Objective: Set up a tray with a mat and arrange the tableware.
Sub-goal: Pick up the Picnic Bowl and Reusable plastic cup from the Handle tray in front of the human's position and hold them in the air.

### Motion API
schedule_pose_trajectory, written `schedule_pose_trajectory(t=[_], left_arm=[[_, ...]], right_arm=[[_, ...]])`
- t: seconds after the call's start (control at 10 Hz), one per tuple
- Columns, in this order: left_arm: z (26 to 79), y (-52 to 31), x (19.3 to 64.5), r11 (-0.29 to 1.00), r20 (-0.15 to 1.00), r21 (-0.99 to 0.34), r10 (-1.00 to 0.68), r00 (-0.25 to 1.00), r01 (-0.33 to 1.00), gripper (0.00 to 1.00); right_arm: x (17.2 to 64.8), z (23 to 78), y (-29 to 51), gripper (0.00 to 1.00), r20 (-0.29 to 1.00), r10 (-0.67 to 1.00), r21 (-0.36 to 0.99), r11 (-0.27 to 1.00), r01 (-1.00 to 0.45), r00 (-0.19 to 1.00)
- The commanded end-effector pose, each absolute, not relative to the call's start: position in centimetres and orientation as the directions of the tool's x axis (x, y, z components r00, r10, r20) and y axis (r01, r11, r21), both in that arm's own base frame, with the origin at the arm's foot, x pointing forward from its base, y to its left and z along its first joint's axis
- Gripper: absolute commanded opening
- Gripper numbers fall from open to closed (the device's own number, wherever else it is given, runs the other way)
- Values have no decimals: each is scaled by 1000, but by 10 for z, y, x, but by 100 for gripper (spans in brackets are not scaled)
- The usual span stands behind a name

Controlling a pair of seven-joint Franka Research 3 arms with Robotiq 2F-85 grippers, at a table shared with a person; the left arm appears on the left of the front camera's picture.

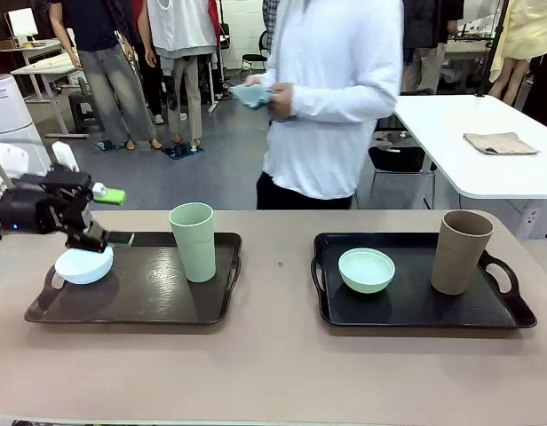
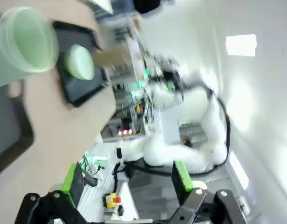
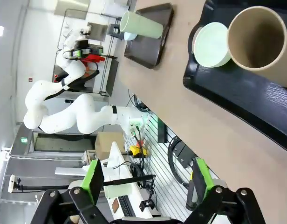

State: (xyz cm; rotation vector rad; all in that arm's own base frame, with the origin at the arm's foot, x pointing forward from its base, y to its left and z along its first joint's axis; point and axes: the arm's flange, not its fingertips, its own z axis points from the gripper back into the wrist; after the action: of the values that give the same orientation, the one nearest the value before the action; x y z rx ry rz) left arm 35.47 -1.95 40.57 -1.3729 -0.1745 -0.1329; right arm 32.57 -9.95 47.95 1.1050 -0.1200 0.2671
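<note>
Tableware: pale bluish-white bowl [image 1: 84, 265] at the left end of the left tray [image 1: 149, 302]; pale green tumbler [image 1: 194, 241] upright toward its right edge. Mint green bowl [image 1: 367, 270] and tan-brown tumbler [image 1: 460, 252] on the right tray [image 1: 416, 312]. Both trays on the worktop [image 1: 273, 373]. Left hand [image 1: 122, 217] wide, empty, well above the pale bluish-white bowl. Right hand [image 3: 146, 186] wide, empty, well apart from the right tray.

A robotics lab: white robot arm [image 3: 64, 116], white worktable [image 1: 451, 133], grey floor [image 1: 220, 173].

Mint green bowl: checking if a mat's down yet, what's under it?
The mint green bowl rests on the dark right tray; no mat edge shows around it. The spot directly beneath is covered.
</note>
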Motion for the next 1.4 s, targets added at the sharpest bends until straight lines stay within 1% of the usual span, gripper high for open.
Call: schedule_pose_trajectory(t=[0.0,1.3], left_arm=[[432,-30,349,156,325,-933,-28,945,325,100],[432,-30,349,156,325,-933,-28,945,325,100]], right_arm=[[323,484,-103,100,249,152,878,381,-290,956],[323,484,-103,100,249,152,878,381,-290,956]])
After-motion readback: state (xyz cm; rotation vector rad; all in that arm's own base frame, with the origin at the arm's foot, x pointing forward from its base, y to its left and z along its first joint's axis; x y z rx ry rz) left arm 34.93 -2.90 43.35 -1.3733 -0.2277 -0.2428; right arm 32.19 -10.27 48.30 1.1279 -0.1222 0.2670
